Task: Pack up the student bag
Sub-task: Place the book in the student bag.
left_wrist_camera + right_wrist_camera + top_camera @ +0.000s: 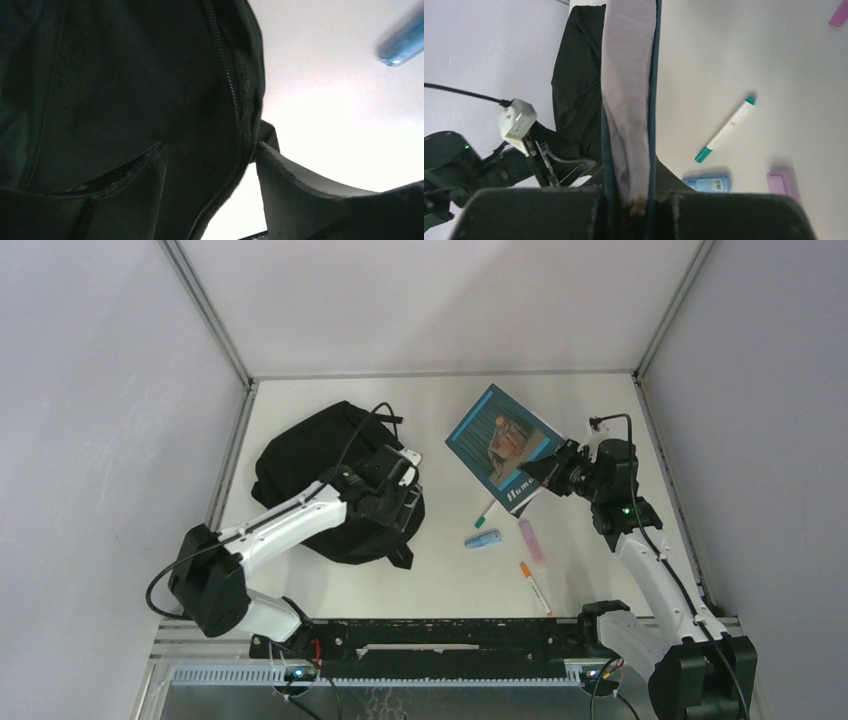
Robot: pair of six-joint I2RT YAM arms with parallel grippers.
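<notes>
Clamped on the book (626,90) by its edge, the right gripper (631,197) should be swung left only once the bag (310,455), lying well left, is held open by the left gripper (210,160), whose fingers (300,200) straddle the zip (227,85), grip not discernible.

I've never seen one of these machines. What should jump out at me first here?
A teal-covered book, pinched at its short edge by the right end effector, stands out right of centre. Left of it lies the big black student bag, with the left end effector at its zip edge; pens lie scattered in front of the book.
</notes>
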